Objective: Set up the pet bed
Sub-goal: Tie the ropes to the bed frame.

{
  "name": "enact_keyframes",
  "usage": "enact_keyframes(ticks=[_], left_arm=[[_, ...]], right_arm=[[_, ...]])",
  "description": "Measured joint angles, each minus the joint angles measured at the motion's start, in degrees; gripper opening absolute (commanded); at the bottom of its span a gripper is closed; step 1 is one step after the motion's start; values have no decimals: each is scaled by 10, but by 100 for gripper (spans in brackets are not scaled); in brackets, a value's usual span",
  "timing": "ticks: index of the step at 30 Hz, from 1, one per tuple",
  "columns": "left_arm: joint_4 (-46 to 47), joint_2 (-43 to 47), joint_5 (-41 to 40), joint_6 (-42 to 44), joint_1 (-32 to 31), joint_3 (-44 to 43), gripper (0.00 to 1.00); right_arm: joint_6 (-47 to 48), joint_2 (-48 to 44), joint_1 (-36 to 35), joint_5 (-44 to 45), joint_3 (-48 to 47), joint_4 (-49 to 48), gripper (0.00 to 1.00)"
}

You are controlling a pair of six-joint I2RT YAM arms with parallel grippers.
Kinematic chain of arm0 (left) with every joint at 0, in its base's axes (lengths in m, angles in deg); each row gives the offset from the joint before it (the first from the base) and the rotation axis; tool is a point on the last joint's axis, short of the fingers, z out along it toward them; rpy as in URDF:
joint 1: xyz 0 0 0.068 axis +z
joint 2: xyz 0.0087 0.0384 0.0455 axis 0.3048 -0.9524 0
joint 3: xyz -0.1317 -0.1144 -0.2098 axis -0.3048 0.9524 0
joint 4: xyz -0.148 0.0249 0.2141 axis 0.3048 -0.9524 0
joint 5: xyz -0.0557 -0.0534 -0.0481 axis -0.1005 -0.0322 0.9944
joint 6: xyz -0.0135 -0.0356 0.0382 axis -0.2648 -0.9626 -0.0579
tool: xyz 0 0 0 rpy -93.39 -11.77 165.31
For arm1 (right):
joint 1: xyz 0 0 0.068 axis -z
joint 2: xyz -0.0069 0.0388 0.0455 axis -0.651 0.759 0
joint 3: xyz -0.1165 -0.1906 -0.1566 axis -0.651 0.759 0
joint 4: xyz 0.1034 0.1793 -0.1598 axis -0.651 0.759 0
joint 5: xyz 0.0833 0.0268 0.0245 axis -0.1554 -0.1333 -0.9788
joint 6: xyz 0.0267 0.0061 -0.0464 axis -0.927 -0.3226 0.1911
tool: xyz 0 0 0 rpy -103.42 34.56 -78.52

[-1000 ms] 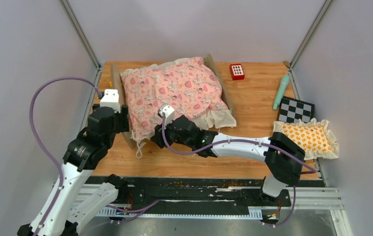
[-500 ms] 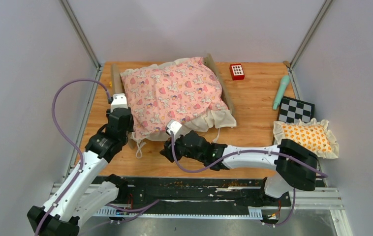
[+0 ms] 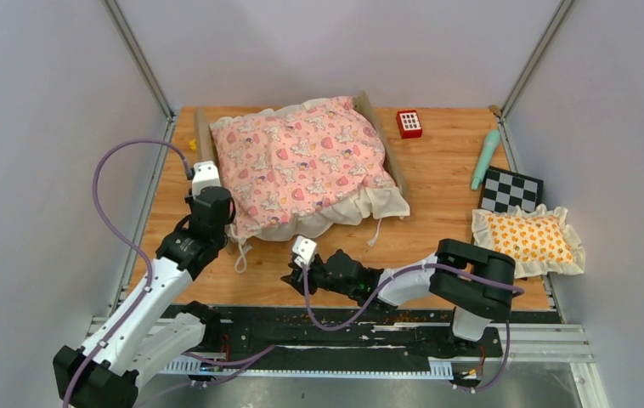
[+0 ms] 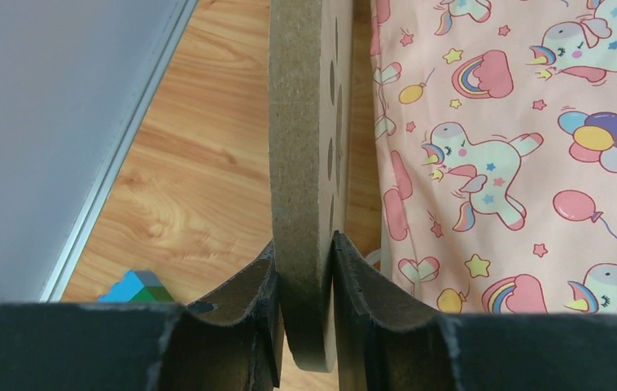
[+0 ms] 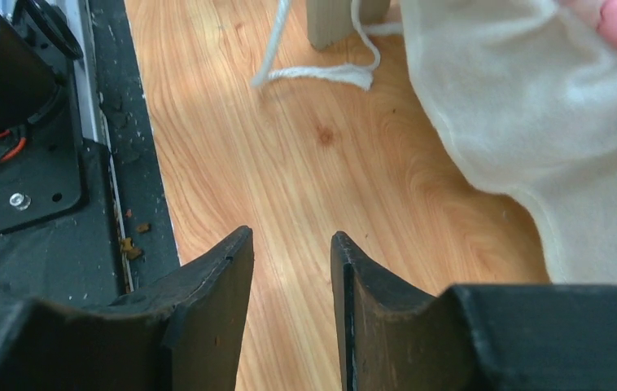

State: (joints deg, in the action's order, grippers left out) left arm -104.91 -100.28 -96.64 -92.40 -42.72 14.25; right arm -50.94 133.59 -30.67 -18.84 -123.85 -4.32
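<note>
Pulled back, the right gripper [image 5: 289, 248] is held open and empty; the left gripper [image 4: 305, 257] is clamped on the stiff headboard [image 4: 297, 122] edge, judged a firmer hold than the limp quilt [image 4: 517, 163].

The top external camera is sitting high above and behind the arm bases, looking down and forward across the whole counter [image 3: 437, 183] from a distance. The left wrist camera is looking out along the left pincer [image 4: 305, 244] at very close range, facing the edge of the pet bed [image 4: 297, 122] headboard with the quilt [image 4: 517, 147] beside it. The right wrist camera is looking out past the right pincer [image 5: 290, 236], low over the counter, facing bare wood and the quilt's overhanging cream edge. The overhead view is covering most of what both wrist views are showing; the two wrist views are each taking in part of the quilt.
</note>
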Motion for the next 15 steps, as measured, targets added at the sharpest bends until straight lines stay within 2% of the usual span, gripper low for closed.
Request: enact_keyframes(ticks=[5, 10, 15], left_arm=[[33, -24, 0, 0, 0, 0, 0], [46, -37, 3, 0, 0, -7, 0], [35, -42, 9, 2, 0, -17, 0]], right_arm=[[27, 31, 0, -7, 4, -92, 43], [77, 114, 0, -22, 3, -205, 43], [95, 186, 7, -28, -14, -254, 42]])
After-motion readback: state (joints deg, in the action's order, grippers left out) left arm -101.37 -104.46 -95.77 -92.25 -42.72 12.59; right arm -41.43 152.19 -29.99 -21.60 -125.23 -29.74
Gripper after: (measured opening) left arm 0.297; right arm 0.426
